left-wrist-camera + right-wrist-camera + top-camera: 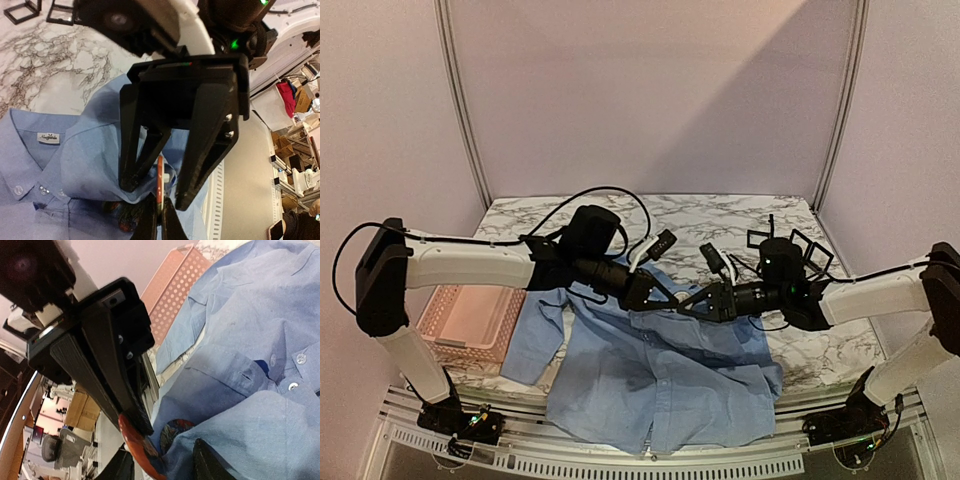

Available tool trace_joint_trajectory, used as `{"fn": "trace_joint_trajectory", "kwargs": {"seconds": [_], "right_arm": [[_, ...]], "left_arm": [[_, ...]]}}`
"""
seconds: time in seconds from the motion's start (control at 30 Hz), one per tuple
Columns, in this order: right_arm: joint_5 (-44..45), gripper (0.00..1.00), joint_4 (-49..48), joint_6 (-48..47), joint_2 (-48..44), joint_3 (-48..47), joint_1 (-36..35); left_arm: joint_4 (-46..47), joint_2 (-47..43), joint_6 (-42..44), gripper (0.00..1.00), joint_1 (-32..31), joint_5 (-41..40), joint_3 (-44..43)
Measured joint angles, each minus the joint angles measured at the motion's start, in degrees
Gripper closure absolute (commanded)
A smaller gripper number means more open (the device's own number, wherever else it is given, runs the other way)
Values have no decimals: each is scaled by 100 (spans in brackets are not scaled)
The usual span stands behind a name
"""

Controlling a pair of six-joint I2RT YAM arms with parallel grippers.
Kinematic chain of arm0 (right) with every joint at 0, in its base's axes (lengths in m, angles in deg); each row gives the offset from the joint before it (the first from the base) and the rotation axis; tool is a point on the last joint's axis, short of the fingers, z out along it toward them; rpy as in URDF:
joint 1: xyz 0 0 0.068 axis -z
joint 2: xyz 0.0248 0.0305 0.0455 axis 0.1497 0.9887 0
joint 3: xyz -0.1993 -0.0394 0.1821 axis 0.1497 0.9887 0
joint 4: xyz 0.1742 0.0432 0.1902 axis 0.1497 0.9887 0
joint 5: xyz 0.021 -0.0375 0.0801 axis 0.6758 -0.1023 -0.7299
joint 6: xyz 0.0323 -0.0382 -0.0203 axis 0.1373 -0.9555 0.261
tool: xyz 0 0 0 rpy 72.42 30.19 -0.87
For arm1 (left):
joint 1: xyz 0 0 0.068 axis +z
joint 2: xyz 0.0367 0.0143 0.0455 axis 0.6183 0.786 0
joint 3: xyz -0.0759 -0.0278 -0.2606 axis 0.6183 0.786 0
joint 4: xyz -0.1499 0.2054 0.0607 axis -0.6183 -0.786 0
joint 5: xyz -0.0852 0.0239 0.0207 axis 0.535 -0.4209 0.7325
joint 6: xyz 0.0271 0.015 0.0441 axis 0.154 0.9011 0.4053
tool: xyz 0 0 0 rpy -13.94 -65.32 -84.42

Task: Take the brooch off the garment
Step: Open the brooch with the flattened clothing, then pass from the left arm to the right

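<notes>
left end effector (142, 424) — fingers pressed together, tip on the red rim of the brooch (167, 435) | brooch tilted, patterned face half under a blue fold | right end effector (162, 452) — fingers apart, brooch and fold between | garment (250, 330) light blue, wrinkled, buttons (300, 358) at right | perforated pink basket (175, 290) beyond its sleeve

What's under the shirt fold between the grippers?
A round brooch, red rim and multicoloured face, partly showing under the blue shirt fold, its edge pinched by the left gripper. Fabric covers the rest of its face and any fastening.
</notes>
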Motion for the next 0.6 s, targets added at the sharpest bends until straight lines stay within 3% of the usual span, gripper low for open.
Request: {"fn": "trace_joint_trajectory", "kwargs": {"seconds": [0.13, 0.23, 0.37, 0.6], "right_arm": [[326, 30, 199, -195, -608, 55, 0], [645, 24, 328, -378, -1259, 179, 4], [1104, 25, 407, -505, -1996, 450, 2], [1530, 39, 645, -610, -2291, 691, 0]], "left_arm": [[57, 26, -2, 100, -39, 87, -39], [66, 37, -4, 100, -48, 133, -46], [107, 39, -9, 100, -48, 173, -46], [205, 39, -57, 100, -48, 278, -46]]}}
